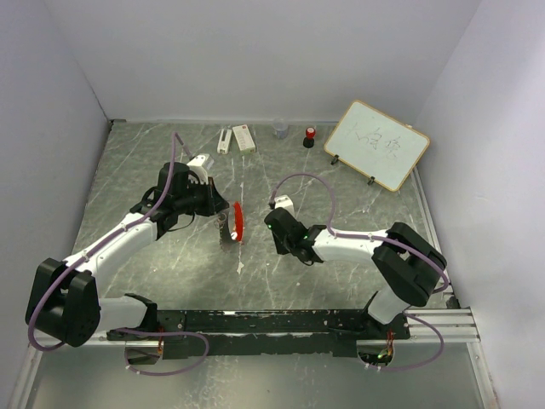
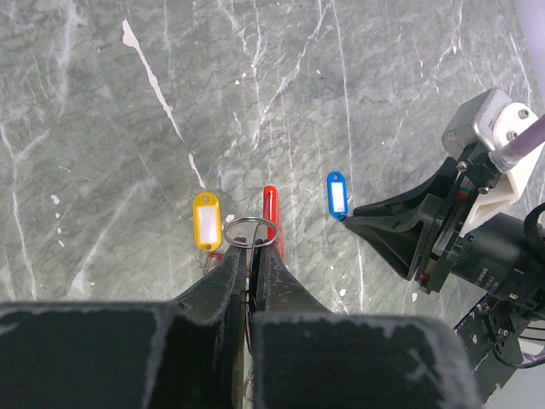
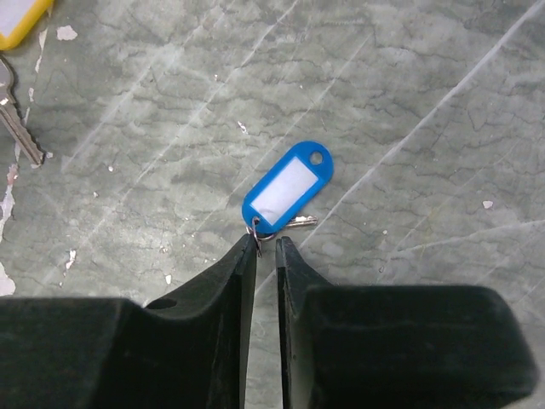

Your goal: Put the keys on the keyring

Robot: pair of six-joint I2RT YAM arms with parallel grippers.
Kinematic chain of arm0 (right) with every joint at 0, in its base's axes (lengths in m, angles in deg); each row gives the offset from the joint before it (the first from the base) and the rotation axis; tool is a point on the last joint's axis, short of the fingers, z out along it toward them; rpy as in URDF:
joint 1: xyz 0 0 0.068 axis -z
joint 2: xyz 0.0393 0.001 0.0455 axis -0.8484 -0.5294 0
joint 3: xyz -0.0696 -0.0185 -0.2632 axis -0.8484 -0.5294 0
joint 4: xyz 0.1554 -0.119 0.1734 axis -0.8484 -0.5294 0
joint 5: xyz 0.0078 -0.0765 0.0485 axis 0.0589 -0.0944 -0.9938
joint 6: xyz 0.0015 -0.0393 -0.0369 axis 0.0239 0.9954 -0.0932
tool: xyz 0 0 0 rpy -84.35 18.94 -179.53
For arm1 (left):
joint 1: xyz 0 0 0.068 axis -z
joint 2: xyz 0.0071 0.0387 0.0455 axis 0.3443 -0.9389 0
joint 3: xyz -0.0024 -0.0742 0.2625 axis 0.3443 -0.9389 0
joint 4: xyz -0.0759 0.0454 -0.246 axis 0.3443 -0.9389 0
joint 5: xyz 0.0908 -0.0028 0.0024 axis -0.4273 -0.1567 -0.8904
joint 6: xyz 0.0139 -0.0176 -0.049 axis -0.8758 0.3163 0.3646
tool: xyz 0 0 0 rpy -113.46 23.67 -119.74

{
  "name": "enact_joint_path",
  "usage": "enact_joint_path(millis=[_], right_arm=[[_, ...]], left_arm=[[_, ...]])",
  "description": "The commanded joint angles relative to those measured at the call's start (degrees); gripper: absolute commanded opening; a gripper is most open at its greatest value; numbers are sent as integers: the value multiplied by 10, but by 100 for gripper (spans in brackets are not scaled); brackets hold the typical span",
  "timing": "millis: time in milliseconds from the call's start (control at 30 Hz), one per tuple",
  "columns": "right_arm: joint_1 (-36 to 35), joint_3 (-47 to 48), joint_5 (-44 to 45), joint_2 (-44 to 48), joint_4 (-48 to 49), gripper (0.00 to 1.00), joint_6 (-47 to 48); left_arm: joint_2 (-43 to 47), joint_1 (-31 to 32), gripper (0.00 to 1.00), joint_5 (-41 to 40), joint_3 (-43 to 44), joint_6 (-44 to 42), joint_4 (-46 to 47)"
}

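We see the left gripper (image 2: 253, 253) with its 2 fingers shut tight on the wire loop of the keyring (image 2: 252, 219), next to its red tag (image 2: 270, 209). The right gripper (image 3: 267, 244) is down at the blue tag (image 3: 285, 186) on the table (image 3: 426, 102). Its fingers are almost together, and we cannot tell if they pinch anything. 1 silver key (image 3: 19, 123) lies by a yellow tag (image 2: 206, 221).

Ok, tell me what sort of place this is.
Probably a robotics lab test cell: plain white walls box in a marble-patterned tabletop, the left arm and right arm sit bolted to a rail at its near edge, and a small whiteboard leans at the back.
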Motion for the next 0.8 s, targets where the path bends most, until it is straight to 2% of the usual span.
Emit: enact_joint_path(millis=[0, 267, 400, 600, 767], right_arm=[[-2, -11, 6, 11, 31, 15, 6], [-2, -10, 5, 1, 33, 11, 5], [-3, -13, 11, 9, 31, 0, 5], [-2, -20, 31, 53, 41, 0, 43], [-3, -37, 29, 125, 82, 0, 118]], left_arm=[[7, -4, 7, 13, -1, 3, 21], [7, -4, 7, 12, -1, 1, 19], [5, -4, 7, 13, -2, 2, 21], [0, -4, 7, 26, 4, -1, 27], [-3, -4, 7, 42, 16, -7, 38]])
